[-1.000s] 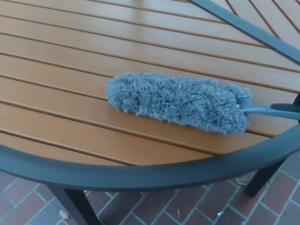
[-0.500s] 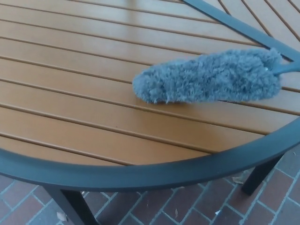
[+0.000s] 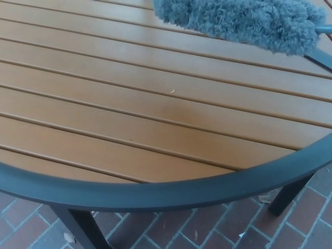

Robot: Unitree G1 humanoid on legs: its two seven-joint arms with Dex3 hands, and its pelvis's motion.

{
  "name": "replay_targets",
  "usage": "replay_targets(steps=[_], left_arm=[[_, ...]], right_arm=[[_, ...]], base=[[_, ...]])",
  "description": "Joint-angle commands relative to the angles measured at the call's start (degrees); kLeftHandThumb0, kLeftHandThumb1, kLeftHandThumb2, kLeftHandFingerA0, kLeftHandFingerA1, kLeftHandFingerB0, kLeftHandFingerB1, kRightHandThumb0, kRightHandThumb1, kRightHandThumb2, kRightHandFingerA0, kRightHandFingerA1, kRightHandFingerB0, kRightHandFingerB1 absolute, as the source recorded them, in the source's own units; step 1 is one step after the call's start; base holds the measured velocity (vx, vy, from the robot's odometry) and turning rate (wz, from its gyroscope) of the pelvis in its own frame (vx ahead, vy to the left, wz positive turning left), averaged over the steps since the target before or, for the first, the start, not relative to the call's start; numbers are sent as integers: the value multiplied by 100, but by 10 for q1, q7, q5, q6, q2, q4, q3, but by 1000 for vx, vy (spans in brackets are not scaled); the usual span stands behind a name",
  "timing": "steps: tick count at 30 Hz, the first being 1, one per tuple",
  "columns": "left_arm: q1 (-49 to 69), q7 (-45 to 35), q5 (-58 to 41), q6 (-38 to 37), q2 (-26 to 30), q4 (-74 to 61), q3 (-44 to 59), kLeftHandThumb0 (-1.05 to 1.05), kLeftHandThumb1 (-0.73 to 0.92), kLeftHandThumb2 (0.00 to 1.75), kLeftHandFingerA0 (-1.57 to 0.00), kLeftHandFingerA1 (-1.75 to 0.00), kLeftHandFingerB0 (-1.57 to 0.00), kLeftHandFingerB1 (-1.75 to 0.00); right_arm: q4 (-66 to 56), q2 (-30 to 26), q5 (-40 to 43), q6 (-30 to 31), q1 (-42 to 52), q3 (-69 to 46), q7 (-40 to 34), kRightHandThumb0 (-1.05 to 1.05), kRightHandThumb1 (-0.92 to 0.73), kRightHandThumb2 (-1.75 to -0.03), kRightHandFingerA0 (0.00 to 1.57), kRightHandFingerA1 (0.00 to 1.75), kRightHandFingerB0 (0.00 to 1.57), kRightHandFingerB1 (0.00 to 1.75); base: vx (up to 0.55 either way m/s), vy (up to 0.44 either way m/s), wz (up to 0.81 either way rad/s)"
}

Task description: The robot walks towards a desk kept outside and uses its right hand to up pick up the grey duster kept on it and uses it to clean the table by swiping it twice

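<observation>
The grey fluffy duster is held up above the far right part of the table, its head partly cut off by the top edge of the head view. Its grey handle runs out of the picture at the right edge. The table has brown wooden slats and a dark grey curved metal rim. Neither of my hands shows in the picture.
A dark metal cross bar of the table top shows at the right, below the duster. Two dark table legs stand on a red brick floor below the rim. A small pale speck lies on a slat.
The duster has swept away from me over the slats, from the near middle of the table to the far right, by the top edge.
</observation>
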Motion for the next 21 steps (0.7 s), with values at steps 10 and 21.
replay_targets(steps=[10,21], left_arm=[[11,3,4,-22,3,7,-1,-72,50,57,-32,-37,-28,-30],[5,-4,0,-21,1,5,0,-71,49,56,-31,-36,-27,-30]], right_arm=[[-1,101,59,26,61,-78,-120,-29,-67,-91,87,175,68,148],[-24,78,-45,-59,161,130,-135,-34,-86,-74,90,147,78,112]], base=[[0,0,0],[0,0,0]])
